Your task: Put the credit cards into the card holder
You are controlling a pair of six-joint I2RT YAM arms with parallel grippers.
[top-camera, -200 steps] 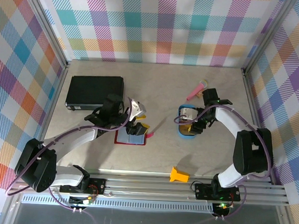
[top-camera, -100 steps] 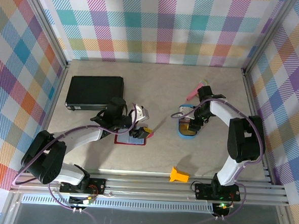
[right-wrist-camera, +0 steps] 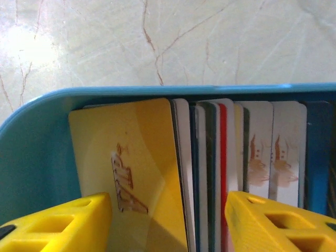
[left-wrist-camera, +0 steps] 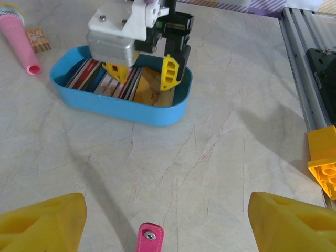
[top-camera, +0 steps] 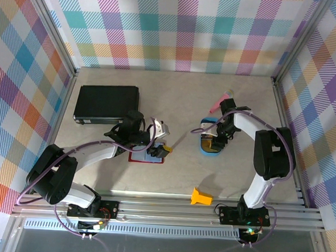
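Cards in the tray, wallet open by the left arm

The credit cards (right-wrist-camera: 220, 157) lie in an overlapping stack inside the blue tray (left-wrist-camera: 113, 107), right of the table's centre. A gold card (right-wrist-camera: 131, 163) sits on top at one end; white, red, dark and striped edges show beside it. The right gripper (right-wrist-camera: 168, 202) reaches down into the tray. Its yellow fingers (right-wrist-camera: 63, 223) stand apart over one end and the middle of the stack, with the gold card and several others between them. They are not pressed against any card.

The red wallet (top-camera: 137, 156) lies open and flat on the table (left-wrist-camera: 220, 147), well apart from the tray. Its pink tab (left-wrist-camera: 150, 237) points toward the tray. The left gripper (left-wrist-camera: 167, 215) hangs well above the wallet's tab edge, its jaws spread wide and holding nothing.

A pink tube-shaped item (left-wrist-camera: 23, 39) lies just beyond the tray. A black case (top-camera: 106, 103) rests at the table's far left, and a yellow block (top-camera: 201, 196) sits near the front rail.
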